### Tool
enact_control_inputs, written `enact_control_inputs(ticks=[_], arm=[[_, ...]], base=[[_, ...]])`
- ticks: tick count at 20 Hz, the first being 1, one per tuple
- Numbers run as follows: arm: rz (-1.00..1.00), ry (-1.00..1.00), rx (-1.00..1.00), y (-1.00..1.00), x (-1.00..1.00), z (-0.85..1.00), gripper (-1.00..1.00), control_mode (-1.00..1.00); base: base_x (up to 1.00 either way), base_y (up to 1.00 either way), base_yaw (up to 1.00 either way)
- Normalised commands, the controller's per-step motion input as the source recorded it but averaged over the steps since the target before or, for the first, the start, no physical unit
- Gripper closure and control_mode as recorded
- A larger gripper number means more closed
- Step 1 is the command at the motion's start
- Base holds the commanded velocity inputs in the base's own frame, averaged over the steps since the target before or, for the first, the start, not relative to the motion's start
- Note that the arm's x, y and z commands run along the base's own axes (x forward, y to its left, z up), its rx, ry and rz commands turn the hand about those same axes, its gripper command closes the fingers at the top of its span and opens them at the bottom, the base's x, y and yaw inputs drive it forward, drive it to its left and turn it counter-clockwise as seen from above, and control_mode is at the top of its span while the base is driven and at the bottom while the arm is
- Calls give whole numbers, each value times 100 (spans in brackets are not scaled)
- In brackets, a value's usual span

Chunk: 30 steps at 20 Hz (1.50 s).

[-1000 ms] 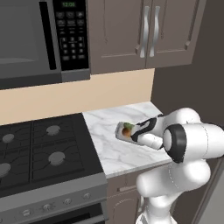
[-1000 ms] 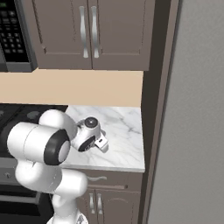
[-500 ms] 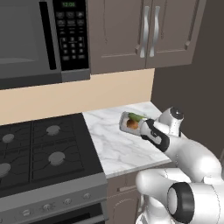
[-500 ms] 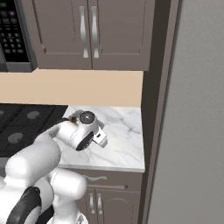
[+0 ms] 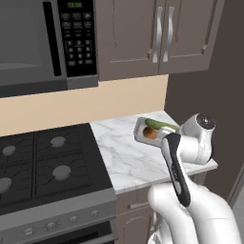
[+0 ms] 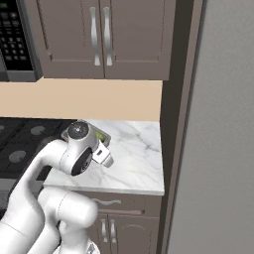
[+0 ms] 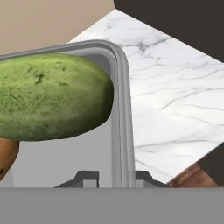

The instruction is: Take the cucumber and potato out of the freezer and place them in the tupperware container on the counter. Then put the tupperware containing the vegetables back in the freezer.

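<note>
The grey tupperware container is at the back of the white marble counter, with the green cucumber and the orange-brown potato inside it. In the hand view the cucumber lies large across the container, and the potato peeks out at the left edge. My gripper is shut on the container's raised rim, one tip on each side of the wall. My wrist hides most of the container from the right. Whether the container touches the marble I cannot tell. The grey freezer stands to the right, its door closed.
A black stovetop borders the counter on the left, under a microwave. Brown upper cabinets hang over the counter. A beige wall closes the back. Brown lower cabinet doors sit below the slab.
The container with both vegetables has shifted back toward the wall, held in my gripper. My arm has swung round and folded lower in front of the counter.
</note>
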Motion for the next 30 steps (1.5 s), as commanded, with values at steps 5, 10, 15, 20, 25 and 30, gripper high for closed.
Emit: enact_control_inputs(ticks=[5, 10, 15, 20, 25, 30], arm=[[0, 2, -6, 0, -63, 58, 100, -100], [0, 9, -3, 0, -38, 64, 100, -100], [0, 17, -1, 0, -25, 52, 100, -100], [0, 12, -2, 0, -34, 21, 100, -100], [0, 4, -2, 0, -33, 1, 100, -100], [0, -3, 0, -11, -70, -4, 100, -100]], base=[[0, 0, 0], [0, 0, 0], [0, 0, 0], [0, 0, 0], [0, 0, 0], [0, 0, 0]])
